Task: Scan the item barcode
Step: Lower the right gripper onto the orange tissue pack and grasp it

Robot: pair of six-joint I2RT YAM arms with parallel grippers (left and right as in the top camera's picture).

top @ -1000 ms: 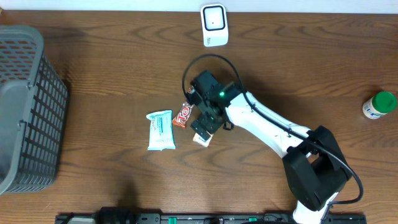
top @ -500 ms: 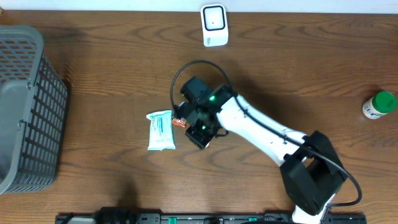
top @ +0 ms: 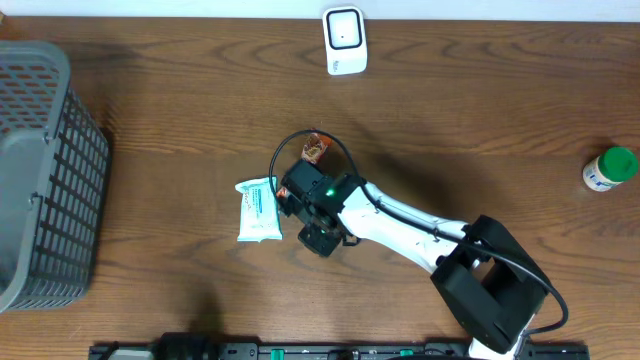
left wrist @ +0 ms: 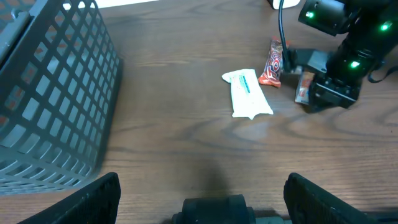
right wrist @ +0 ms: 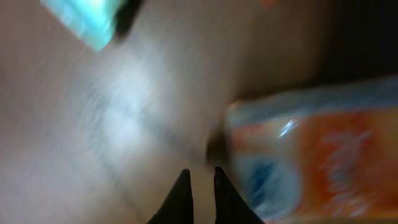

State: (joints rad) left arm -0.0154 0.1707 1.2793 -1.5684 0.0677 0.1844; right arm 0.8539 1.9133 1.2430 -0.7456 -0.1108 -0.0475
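Over the middle of the table the right gripper (right wrist: 202, 186) hangs low, its fingers (right wrist: 181, 196) pressed almost together with nothing between them. An orange packet (right wrist: 298, 149) lies just beside them, not pinched. The red candy bar (top: 316, 148) lies a little farther back, and the white packet (top: 258, 208) lies just left of the arm. The scanner (top: 344, 40) stands at the far edge. At the near edge the left gripper (left wrist: 202, 185) is spread wide and holds nothing.

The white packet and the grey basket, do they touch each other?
Apart. The overhead view shows a wide stretch of bare table between the white packet and the grey basket.
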